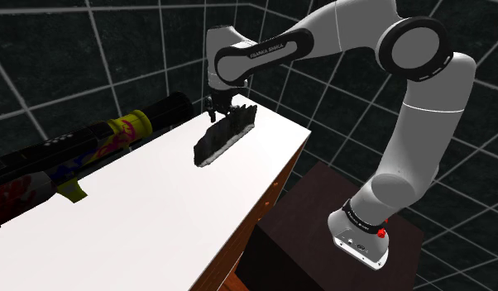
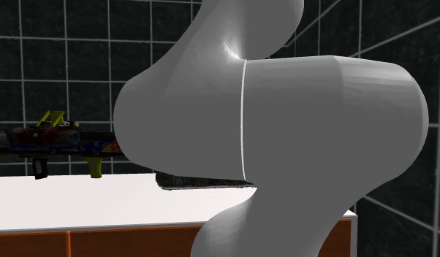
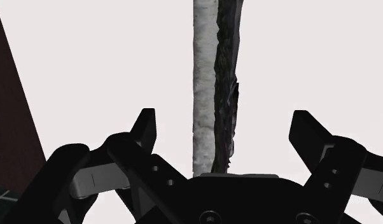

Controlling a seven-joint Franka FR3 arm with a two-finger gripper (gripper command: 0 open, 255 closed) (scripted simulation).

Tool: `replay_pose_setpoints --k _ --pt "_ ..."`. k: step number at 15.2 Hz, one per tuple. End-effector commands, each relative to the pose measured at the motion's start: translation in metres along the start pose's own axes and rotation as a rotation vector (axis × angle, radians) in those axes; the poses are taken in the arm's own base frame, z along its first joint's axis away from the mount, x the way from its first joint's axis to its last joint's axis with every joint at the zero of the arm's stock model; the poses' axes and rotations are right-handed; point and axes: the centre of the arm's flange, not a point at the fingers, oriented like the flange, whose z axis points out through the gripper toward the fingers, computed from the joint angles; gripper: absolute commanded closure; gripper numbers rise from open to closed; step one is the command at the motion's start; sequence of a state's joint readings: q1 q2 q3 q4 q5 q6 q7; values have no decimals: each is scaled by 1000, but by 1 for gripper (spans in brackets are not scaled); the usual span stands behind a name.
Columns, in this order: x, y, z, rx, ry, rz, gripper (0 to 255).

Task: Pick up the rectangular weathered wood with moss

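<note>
Two black fingers point(image 3: 144, 130) of the gripper point(image 3: 225, 135) stand wide apart, clasping nothing, as the white Franka arm point(image 1: 413, 99) hangs over the weathered wood point(image 1: 225, 135) on a white table point(image 1: 140, 215). Seen from the wrist, the wood runs straight ahead from the palm, about midway between the two fingers and touching neither. Its long axis lies across the line on which the jaws would close, so they bracket its thin width rather than its length. In the shoulder view the gripper hovers just above the wood, which stretches from near the table's far corner down and toward that view's left, about midway between the table's left and right edges. The next move looks like a straight descent and a squeeze, with little turning needed. The wood appears to stand on a long narrow edge. One face is rough, jagged and nearly black, the other pale grey and mottled, and no green moss can be made out. In the second exterior view a strip of it shows on the tabletop beneath the arm's bulk. A brightly splashed toy blaster point(image 1: 82, 153) lies well apart toward the shoulder view's left, and the dark stand point(image 1: 322, 223) sits beside the table.
</note>
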State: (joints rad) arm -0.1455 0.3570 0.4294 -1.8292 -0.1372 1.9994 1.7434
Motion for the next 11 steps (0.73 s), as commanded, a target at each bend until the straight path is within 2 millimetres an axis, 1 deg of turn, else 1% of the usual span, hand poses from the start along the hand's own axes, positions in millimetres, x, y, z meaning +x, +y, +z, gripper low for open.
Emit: replay_pose_setpoints --k 1,10,11 --pt "0 0 1 1 0 0 255" --pt "0 0 1 1 0 0 255" --pt "0 0 -4 1 0 0 255"
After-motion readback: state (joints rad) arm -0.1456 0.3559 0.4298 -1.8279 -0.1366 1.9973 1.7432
